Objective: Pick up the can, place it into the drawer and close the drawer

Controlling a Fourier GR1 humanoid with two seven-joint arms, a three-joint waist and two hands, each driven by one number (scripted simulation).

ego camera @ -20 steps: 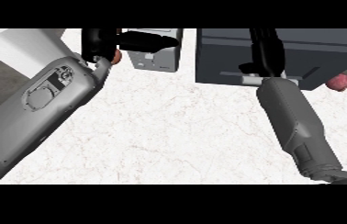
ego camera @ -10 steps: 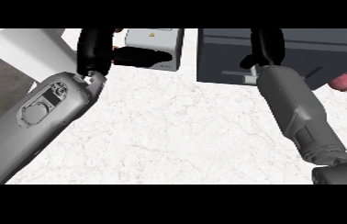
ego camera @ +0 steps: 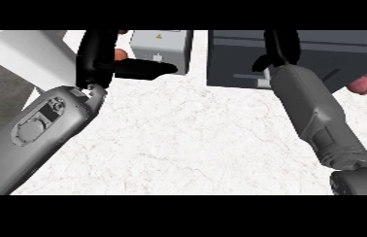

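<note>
**Right hand is reaching over the dark box while the left is near the can**

Compared with a second ago, the right hand (ego camera: 279, 46) is lying farther toward the counter's (ego camera: 186, 139) back edge. Its forearm is now crossing the front of the dark box (ego camera: 323, 51), and is covering part of the pale bar (ego camera: 247, 76) that is probably the drawer's handle. The left hand (ego camera: 97, 56) is staying near the back-left corner, and one of its fingers is still stretching right, across the front of the light box (ego camera: 161, 46).

As a judgement, the right hand is working at the drawer and the left is staying near the can. Whether the drawer is being opened or is already open is not showing from this angle.

The can (ego camera: 120, 53) is showing only as reddish-brown patches peeping out on the right side of the left hand, near the back edge and just left of the light box. The left hand is in front of it, hiding most of it. It is sitting well apart from the dark box, so it is not in the drawer now.

How the right hand's fingers are set I cannot tell.
</note>
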